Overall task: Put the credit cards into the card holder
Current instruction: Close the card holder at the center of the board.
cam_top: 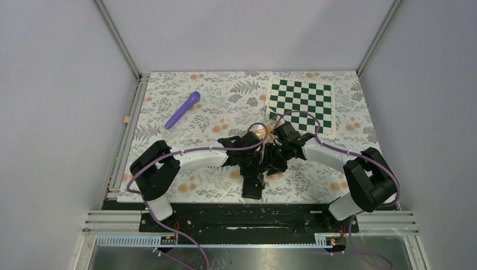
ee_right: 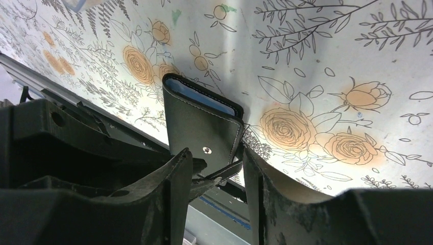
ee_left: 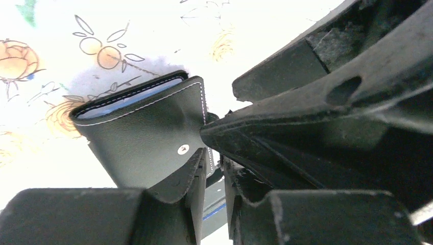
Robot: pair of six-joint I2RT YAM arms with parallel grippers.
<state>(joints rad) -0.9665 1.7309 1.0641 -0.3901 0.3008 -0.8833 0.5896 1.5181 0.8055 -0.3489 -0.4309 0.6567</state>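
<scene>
The black card holder is folded, its pale blue lining showing at the far edge, and is held off the flowered table near the front edge. My left gripper is nearly shut, pinching the holder's stitched strap. My right gripper faces it with jaws apart, the strap and the holder's snap corner between its fingers. A pale orange patch behind the grippers may be the credit cards; I cannot tell.
A purple pen-like object lies at the back left. A green-and-white chequered mat lies at the back right. The table's front edge and black base rail are just below the holder. Grey walls enclose the table.
</scene>
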